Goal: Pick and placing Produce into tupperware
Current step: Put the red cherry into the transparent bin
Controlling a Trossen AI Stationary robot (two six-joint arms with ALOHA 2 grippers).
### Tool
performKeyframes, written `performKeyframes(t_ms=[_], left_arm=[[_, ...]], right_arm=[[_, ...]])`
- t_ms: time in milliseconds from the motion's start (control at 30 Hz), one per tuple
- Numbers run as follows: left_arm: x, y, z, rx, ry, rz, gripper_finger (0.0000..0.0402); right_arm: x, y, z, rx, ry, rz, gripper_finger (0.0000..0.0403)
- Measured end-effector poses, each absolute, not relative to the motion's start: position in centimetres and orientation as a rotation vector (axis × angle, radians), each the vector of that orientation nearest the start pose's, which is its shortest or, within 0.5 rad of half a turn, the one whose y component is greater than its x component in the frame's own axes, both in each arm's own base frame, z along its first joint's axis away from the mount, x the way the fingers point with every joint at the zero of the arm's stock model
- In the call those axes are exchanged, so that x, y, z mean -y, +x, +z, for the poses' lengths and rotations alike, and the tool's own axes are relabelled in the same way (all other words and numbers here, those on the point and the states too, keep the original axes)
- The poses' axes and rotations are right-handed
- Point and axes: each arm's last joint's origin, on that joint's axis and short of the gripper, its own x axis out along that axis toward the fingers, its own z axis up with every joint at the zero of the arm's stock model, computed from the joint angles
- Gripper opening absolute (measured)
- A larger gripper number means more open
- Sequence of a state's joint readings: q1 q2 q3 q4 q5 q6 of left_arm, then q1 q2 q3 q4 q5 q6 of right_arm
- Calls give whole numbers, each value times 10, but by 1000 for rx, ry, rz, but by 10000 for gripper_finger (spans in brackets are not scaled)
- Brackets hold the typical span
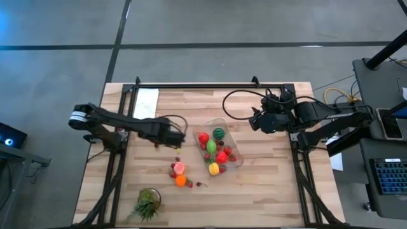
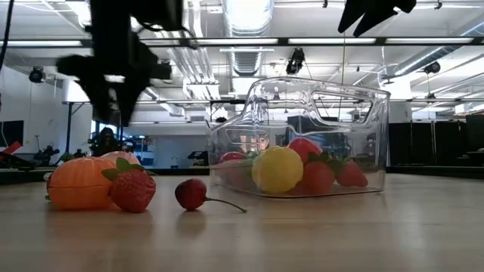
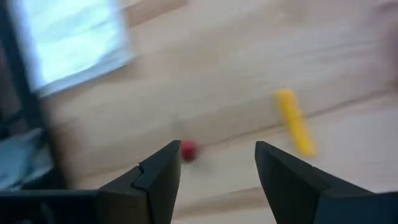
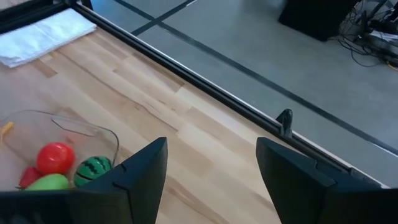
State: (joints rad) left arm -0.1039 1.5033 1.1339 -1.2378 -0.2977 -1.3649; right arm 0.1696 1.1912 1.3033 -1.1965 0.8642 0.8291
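The clear tupperware [image 1: 236,159] stands mid-table with several produce pieces inside: red, green, yellow and a striped melon [image 1: 219,133]. Loose produce lies left of it near the front: a pink piece [image 1: 179,168], an orange one [image 1: 181,180], a strawberry [image 2: 133,189] and a cherry [image 2: 190,193]. My left gripper [image 1: 176,135] hangs open over the table just left of the tupperware, above a tiny red piece [image 3: 188,150] and a yellow piece [image 3: 293,121]. My right gripper [image 1: 256,121] hovers open, high by the tupperware's far right corner.
A white paper sheet [image 1: 146,102] lies at the far left. A leafy green tuft [image 1: 147,203] sits at the near left edge. Black frame rails [image 1: 210,85] run along the far edge and both sides. Bare wood shows right of the tupperware.
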Motion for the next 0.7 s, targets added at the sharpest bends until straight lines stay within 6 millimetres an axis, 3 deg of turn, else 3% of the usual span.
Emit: performKeyframes(t_ms=[133, 300, 467, 700], left_arm=[[17, 224, 239, -1136, -833, 1188, 191], [15, 202, 217, -1043, -1000, 1197, 191], [14, 191, 197, -963, -1100, 1147, 191], [13, 182, 184, -989, -1083, 1174, 191]], right_arm=[[-12, 202, 360, -601, 206, -941, 237], [-11, 203, 361, -592, 217, -943, 237], [-8, 203, 361, -588, 224, -955, 237], [-3, 206, 363, -554, 254, -973, 237]])
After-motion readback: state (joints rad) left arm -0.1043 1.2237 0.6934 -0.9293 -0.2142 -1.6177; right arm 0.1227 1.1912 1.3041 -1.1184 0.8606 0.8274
